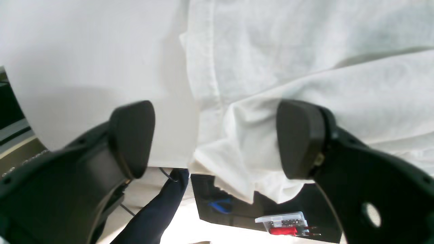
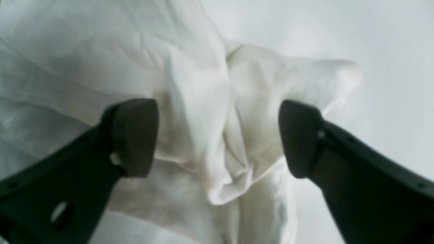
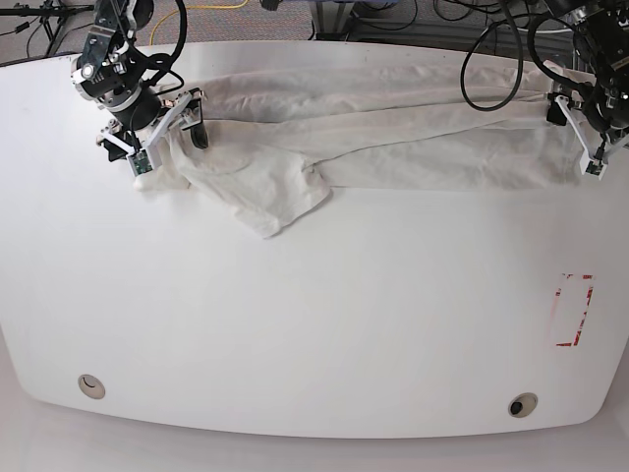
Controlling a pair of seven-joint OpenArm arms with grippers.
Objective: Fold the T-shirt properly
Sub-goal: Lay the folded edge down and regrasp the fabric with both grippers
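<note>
T-shirt [image 3: 393, 133]: stretched along table [image 3: 314, 315] far edge
left gripper [image 1: 215, 139]: jaws apart, holding nothing
right gripper [image 2: 218, 137]: jaws apart, over bunched cloth

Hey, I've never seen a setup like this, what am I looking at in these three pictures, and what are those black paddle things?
This is a robot with two arms working at a white table. One picture looks down on the whole table from above. The other two come from small cameras mounted on each wrist, looking out between the fingers.

The black paddles are those fingers. Each pair forms a gripper. The left gripper stands at the overhead picture's right; the right gripper at its left. Both are open, with cloth lying between the fingers, not pinched.

The cloth is an off-white T-shirt, stretched in a long rumpled band along the far edge, one part drooping toward the middle. A small red outline is marked near the table's right side.
</note>
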